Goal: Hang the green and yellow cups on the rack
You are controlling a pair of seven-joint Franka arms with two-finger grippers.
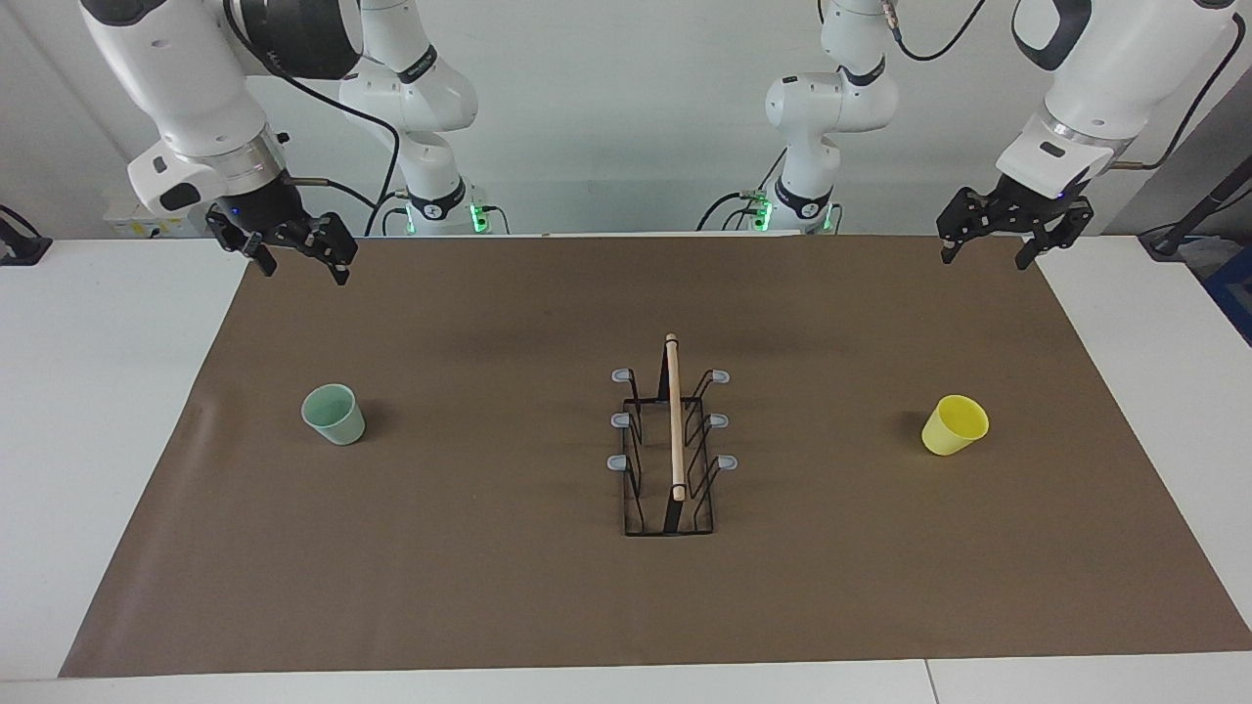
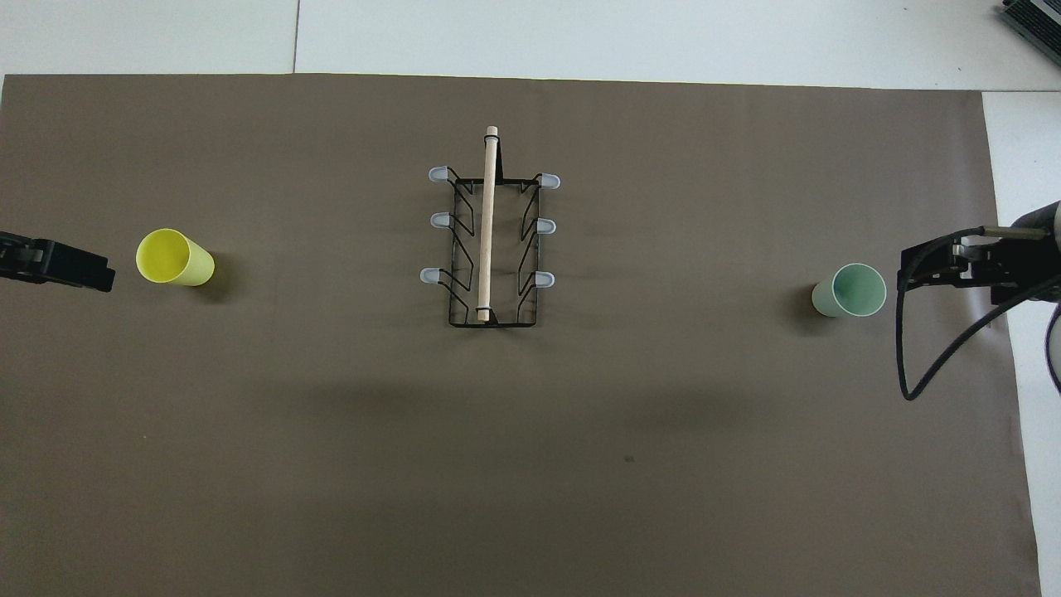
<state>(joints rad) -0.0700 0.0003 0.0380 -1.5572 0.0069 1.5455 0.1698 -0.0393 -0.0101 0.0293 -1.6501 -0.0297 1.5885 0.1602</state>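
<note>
Midway between the two grippers, on the brown mat (image 1: pixel 469 587): the rack (image 1: pixel 670 450), a black wire frame, its long wooden rod running away from the robots. Six grey-tipped prongs, three a side, all bare.

Green cup (image 1: pixel 334 414) stands upright, mouth up, toward the right arm's end of the mat, well apart from the rack. Right gripper (image 1: pixel 298 262) hangs in the air over that end of the mat, well clear of this cup; fingers spread wide, nothing between them.

Yellow cup (image 1: pixel 954 424) sits toward the left arm's end, also well apart from the rack, its mouth up. Left gripper (image 1: pixel 983 256) hangs over the other end of the mat, fingers likewise apart, holding nothing.

From overhead both grippers show only at the frame's edges: left gripper (image 2: pixel 104 278) beside the yellow cup (image 2: pixel 174 258), right gripper (image 2: pixel 912 278) beside the green cup (image 2: pixel 850 291). Neither touches.

White table (image 1: pixel 98 391) surrounds the mat.
</note>
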